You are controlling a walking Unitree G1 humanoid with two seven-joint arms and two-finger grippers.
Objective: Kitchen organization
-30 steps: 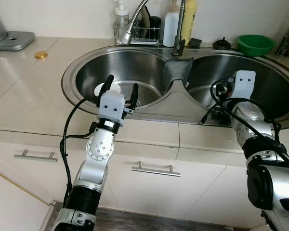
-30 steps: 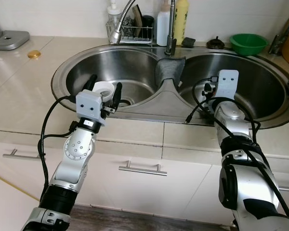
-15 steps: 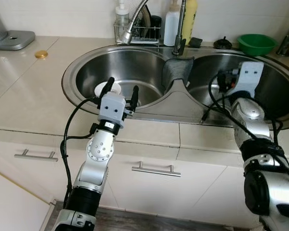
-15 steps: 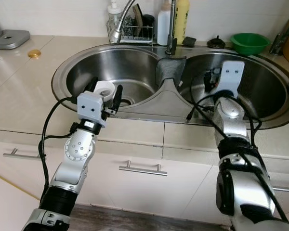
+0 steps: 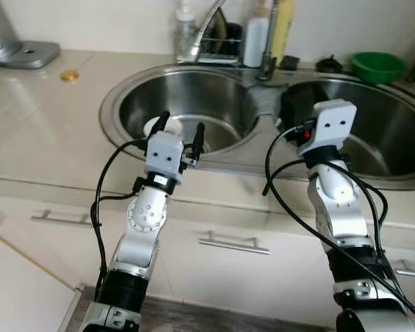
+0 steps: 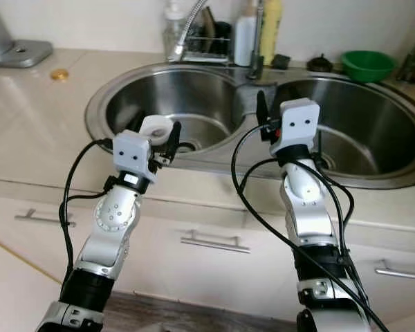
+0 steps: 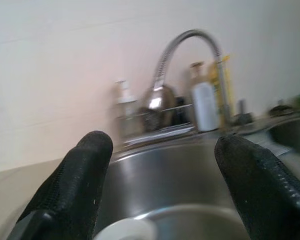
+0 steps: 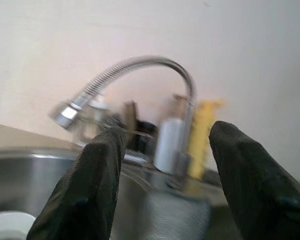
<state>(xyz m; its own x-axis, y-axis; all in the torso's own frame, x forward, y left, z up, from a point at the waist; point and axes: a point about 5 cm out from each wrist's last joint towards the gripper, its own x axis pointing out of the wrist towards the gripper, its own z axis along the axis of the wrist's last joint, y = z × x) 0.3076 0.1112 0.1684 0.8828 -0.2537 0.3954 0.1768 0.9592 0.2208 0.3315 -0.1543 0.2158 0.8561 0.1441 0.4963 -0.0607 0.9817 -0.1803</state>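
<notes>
A double-bowl steel sink (image 5: 114, 104) is set in the beige counter. A small white cup (image 5: 152, 126) sits in its left basin, also seen low in the left wrist view (image 7: 125, 231). My left gripper (image 5: 181, 128) hovers over the front of that basin, open and holding nothing, with the cup just beyond its fingers (image 7: 85, 170). My right gripper (image 8: 165, 137) is raised near the sink's divider, open and holding nothing, pointing at the faucet (image 8: 140, 65). A grey cloth (image 8: 177, 217) lies draped over the divider.
The bent faucet (image 5: 211, 21), a wire rack and several bottles (image 5: 259, 31) stand behind the sink. A green bowl (image 5: 378, 66) sits at the back right. A gold disc (image 5: 70, 75) and a grey appliance (image 5: 14, 45) are on the left counter. Drawer handles (image 5: 234, 243) run below.
My right arm has swung left, from over the right basin to the divider. The left gripper has stayed over the left basin. The head view has shifted slightly.
</notes>
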